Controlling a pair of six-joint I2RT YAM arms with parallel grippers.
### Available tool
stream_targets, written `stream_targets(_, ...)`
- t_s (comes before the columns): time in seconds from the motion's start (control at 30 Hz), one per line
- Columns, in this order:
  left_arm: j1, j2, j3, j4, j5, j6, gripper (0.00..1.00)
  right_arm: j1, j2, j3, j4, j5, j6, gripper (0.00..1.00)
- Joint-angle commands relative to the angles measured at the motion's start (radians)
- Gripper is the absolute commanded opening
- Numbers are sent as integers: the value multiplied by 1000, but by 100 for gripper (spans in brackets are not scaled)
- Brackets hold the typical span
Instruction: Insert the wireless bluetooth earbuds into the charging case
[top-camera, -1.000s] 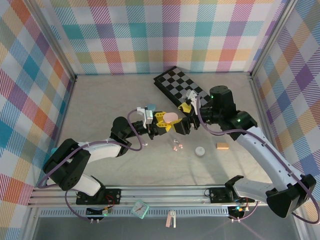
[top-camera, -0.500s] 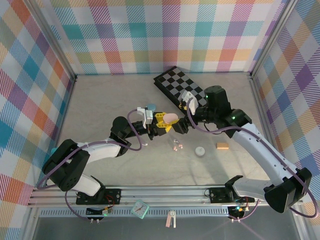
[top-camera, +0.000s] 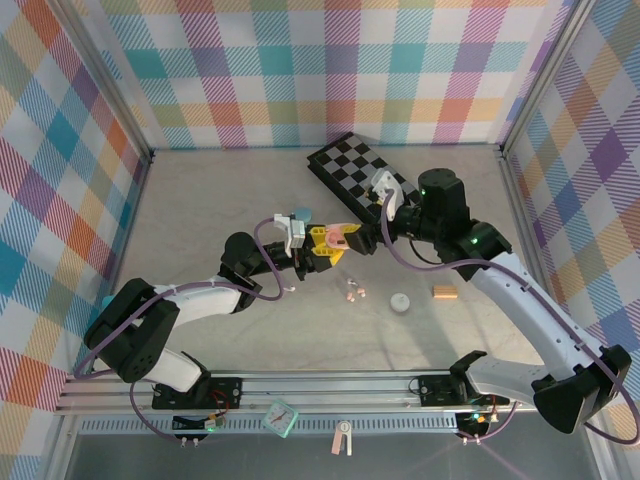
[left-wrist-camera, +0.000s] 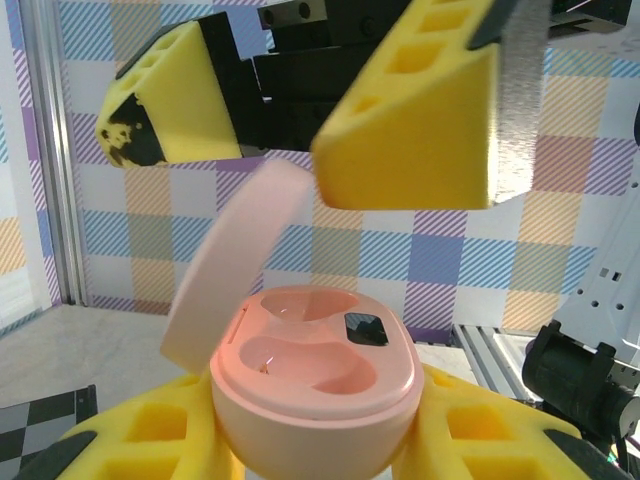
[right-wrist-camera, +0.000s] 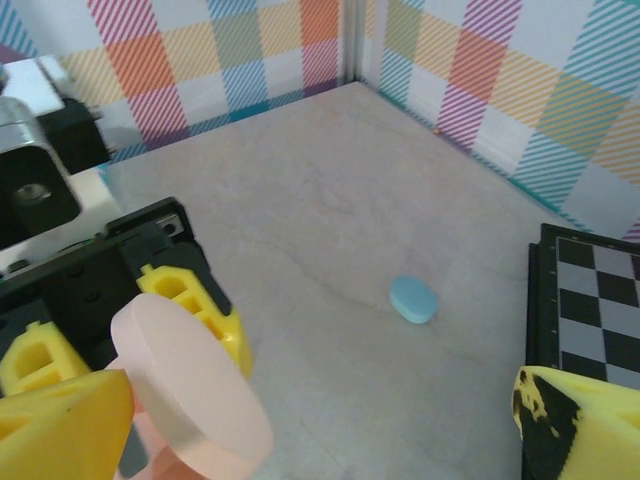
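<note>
While the left gripper (left-wrist-camera: 312, 430) is clamped on the pink charging case (left-wrist-camera: 312, 385), one yellow finger on each flank, we judge the step in hand to be presenting the opened case for loading. Its lid (left-wrist-camera: 235, 265) stands up on its hinge along one side, tilted back, and both sockets look empty.

The case's open face points up and away from the left fingers, towards the right gripper (left-wrist-camera: 290, 110). Its oval runs lengthwise the way the left fingers point. The right gripper hangs just above, jaws spread wide and holding nothing, one finger on either side of the lid's top edge.

The earbuds (top-camera: 353, 292) lie on the table, below the held case and a little towards the arm bases. They are too small for us to tell which way they point.

To do this well, we would hold the case level and steady, draw the right fingers off without knocking the lid shut, then pinch one pink bud by its body so its stem can drop straight into a socket.

Further out lie a blue case (right-wrist-camera: 413, 299) and a chessboard (right-wrist-camera: 590, 290).
</note>
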Motion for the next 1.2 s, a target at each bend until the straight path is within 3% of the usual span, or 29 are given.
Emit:
stream_targets(0.0, 5, -31, 0, 51, 28, -4, 23, 1, 17, 47, 45, 45, 46, 97)
stream_targets(0.2, 18, -21, -8, 58, 12, -4, 23, 0, 8, 72, 12, -95, 19, 97)
stream_targets(0.4, 41, -18, -9, 60, 13, -15, 23, 0, -34, 74, -45, -113, 75, 96)
stream_targets(0.53, 65, -22, -18, 69, 17, -27, 23, -43, -114, -10, 31, -83, 247, 95)
stream_targets(0.73, 100, -60, -48, 68, 21, -33, 23, -262, -162, -178, 69, -6, 616, 93)
stream_targets(0.93, 125, -109, -88, 64, 21, -39, 23, -306, -16, -250, -50, -119, 685, 92)
stream_targets(1.07, 130, -138, -107, 61, 20, -41, 23, -302, 141, -289, -44, -275, 647, 86)
stream_targets(1.17, 131, -147, -117, 59, 13, -41, 23, -260, 248, -297, -33, -275, 585, 81)
